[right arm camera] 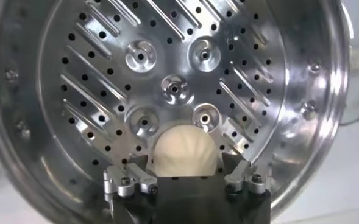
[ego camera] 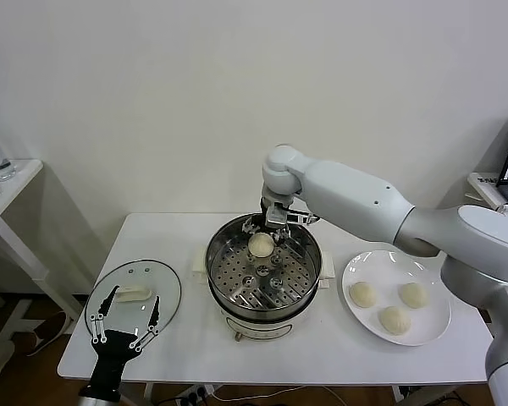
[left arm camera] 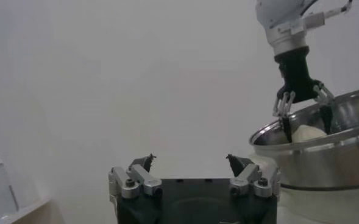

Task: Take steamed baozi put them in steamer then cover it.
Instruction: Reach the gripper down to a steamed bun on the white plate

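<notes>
Head: right gripper [ego camera: 271, 227] over steamer [ego camera: 229, 254] back rim, fingers apart, baozi [ego camera: 261, 245] on tray below; three more on plate [ego camera: 356, 271] beside steamer.

L wrist: left gripper [left arm camera: 191, 167] spread, idle.

R wrist: baozi [right arm camera: 185, 153] freed—lift straight up, don't nudge it.

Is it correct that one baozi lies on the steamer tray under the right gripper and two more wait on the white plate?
Not quite: the white plate holds three baozi, not two, as the head view shows. The rest stands: one baozi lies on the tray of the steamer, under the right gripper, whose jaws stand open around it.
</notes>
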Motion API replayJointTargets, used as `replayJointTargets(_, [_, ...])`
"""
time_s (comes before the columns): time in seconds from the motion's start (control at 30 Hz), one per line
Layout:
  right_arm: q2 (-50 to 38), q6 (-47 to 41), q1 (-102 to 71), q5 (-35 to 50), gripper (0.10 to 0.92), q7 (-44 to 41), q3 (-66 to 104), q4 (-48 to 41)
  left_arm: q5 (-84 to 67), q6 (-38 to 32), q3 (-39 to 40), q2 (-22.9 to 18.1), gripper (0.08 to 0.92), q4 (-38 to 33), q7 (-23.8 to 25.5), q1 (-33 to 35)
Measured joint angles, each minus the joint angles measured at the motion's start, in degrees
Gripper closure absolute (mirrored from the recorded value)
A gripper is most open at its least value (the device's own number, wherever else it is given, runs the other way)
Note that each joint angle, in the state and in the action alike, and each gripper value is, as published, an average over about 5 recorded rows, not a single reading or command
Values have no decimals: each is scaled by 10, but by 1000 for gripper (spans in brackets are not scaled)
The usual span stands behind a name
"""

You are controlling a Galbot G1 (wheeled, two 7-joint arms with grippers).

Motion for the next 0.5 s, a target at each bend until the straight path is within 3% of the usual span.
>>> replayJointTargets(0.27, [-82,-131,77,143,203,-32,-47,10,0,-2,5,5,177,-1,0,-5])
replayJointTargets(0.5, [-174,-240,108,259,203,-11,-131,15,-1,-4,11,10,177,0,-1,-12])
